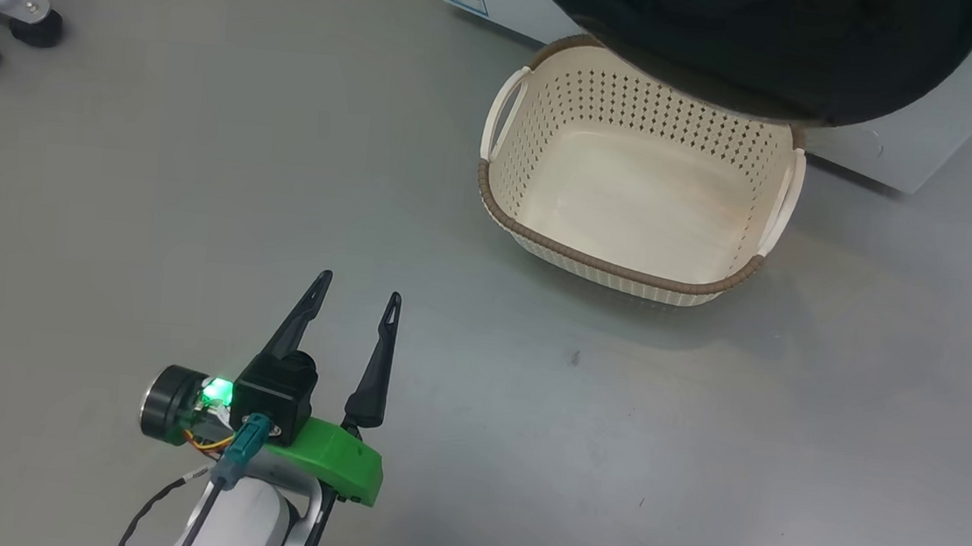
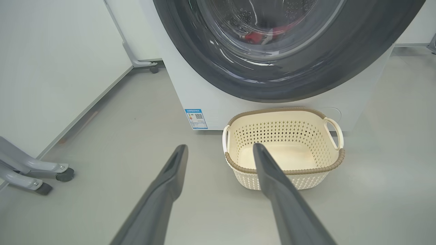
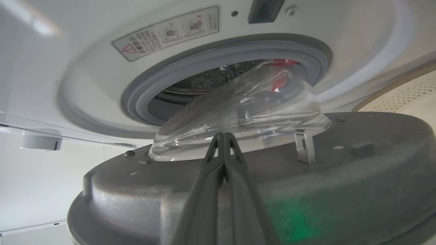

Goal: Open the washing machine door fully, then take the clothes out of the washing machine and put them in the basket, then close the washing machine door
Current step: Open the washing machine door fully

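Right wrist: R gripper (image 3: 223, 135) by door (image 3: 344, 177), prob touching

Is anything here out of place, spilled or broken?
Nothing spilled or damaged. The basket stands upright and empty on the floor. Only the washing machine door hangs partly open over the basket's far rim, with red clothes still inside the drum.

The basket (image 1: 624, 100) sits on the floor (image 1: 197, 151) just before the washing machine (image 2: 218, 102), partly beneath its door (image 2: 190, 51).
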You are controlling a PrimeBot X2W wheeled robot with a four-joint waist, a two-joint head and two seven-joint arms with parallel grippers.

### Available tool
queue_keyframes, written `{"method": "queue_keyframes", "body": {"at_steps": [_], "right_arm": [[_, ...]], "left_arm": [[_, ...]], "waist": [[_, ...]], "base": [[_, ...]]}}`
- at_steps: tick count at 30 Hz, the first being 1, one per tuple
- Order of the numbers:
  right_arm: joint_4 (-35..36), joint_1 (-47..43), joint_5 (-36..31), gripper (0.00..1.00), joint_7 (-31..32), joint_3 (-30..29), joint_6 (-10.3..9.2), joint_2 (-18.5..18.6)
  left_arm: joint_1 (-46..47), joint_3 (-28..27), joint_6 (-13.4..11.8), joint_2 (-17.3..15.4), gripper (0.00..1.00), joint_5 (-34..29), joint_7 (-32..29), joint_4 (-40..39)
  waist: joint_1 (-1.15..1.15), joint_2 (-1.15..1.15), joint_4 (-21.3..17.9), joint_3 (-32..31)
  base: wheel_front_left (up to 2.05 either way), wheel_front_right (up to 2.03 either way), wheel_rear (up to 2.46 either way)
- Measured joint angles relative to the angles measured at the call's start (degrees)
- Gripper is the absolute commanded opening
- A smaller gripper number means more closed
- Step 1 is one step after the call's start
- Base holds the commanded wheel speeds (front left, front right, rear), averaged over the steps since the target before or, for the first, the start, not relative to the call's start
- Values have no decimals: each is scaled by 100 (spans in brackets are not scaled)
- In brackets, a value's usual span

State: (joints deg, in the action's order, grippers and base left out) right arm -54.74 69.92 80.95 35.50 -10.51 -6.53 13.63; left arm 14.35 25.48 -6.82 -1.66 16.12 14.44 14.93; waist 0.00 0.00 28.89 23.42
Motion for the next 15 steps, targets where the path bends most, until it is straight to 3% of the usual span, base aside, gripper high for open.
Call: {"method": "queue_keyframes", "body": {"at_steps": [8, 15], "right_arm": [[-134, -224, -9, 0, 59, 97, 41, -305], [-134, -232, -59, 0, 82, 120, 41, -285]], "left_arm": [[-59, -7, 0, -1, 100, -10, 0, 41], [-60, 7, 0, -1, 100, -59, 0, 38]], "waist": [[0, 0, -67, -141], [0, 0, -117, -190]], "base": [[0, 0, 0], [0, 0, 0]]}}
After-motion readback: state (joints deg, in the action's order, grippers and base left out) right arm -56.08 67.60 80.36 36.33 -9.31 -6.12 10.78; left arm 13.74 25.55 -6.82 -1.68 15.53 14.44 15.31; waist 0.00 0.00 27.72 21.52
